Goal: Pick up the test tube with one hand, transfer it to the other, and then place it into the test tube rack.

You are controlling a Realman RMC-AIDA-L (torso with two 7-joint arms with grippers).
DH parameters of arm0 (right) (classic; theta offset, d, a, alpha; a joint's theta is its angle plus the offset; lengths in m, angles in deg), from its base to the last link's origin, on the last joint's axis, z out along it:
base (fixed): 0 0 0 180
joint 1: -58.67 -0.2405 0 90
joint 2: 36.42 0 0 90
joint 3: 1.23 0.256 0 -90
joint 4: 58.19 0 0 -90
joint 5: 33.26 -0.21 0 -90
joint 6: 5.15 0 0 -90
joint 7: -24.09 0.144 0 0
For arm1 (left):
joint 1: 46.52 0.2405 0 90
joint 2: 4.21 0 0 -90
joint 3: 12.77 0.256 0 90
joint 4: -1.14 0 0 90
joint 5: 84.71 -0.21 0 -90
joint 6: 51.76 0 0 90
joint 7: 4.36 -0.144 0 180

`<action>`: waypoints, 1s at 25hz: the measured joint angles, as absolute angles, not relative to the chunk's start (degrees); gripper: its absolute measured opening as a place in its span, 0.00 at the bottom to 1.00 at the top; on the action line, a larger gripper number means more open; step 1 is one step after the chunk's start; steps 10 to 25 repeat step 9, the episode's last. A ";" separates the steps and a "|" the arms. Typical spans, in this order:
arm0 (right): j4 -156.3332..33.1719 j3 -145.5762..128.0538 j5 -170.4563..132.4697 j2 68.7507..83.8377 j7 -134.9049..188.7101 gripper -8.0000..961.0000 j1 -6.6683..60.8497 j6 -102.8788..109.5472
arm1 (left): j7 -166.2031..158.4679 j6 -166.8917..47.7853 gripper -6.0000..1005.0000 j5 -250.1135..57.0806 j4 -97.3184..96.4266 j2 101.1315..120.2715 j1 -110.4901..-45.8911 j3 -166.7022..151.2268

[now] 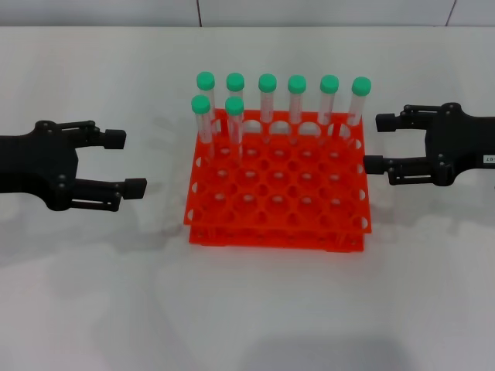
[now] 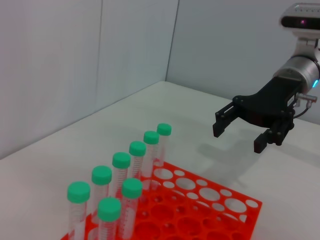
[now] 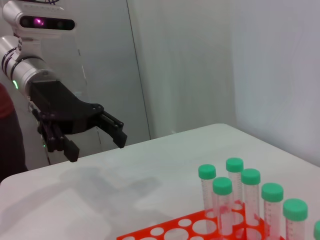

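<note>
The orange-red test tube rack (image 1: 271,234) stands at the table's middle. Several green-capped test tubes (image 1: 205,80) stand upright in its far rows, all alike; none lies loose or is held. My left gripper (image 1: 125,163), unlabelled, hovers left of the rack, open and empty. It also shows in the right wrist view (image 3: 95,145), with a green ring light. My right gripper (image 1: 379,143), with a white label (image 1: 489,160), is at the rack's far right corner, open and empty. It also shows in the left wrist view (image 2: 239,137). The tubes (image 2: 121,161) (image 3: 250,176) and rack (image 2: 200,205) (image 3: 165,232) appear in both wrist views.
The white table (image 1: 247,309) stretches around the rack, with bare surface in front and to both sides. Grey wall panels (image 2: 75,60) stand behind the table's far edge.
</note>
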State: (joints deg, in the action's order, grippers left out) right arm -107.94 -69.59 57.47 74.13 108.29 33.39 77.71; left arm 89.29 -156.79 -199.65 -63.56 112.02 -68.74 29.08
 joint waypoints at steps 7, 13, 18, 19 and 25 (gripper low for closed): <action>-108.01 -69.61 57.94 74.25 108.91 0.78 33.36 77.92 | 89.06 -156.79 0.88 -199.64 -63.01 111.88 -69.11 29.15; -108.02 -69.63 57.97 74.25 108.91 0.78 33.39 77.92 | 89.06 -156.79 0.88 -199.64 -63.01 111.89 -69.10 29.16; -108.02 -69.63 57.97 74.25 108.91 0.78 33.39 77.92 | 89.06 -156.79 0.88 -199.64 -63.01 111.89 -69.10 29.16; -108.02 -69.63 57.97 74.25 108.91 0.78 33.39 77.92 | 89.06 -156.79 0.88 -199.64 -63.01 111.89 -69.10 29.16; -108.02 -69.63 57.97 74.25 108.91 0.78 33.39 77.92 | 89.06 -156.79 0.88 -199.64 -63.01 111.89 -69.10 29.16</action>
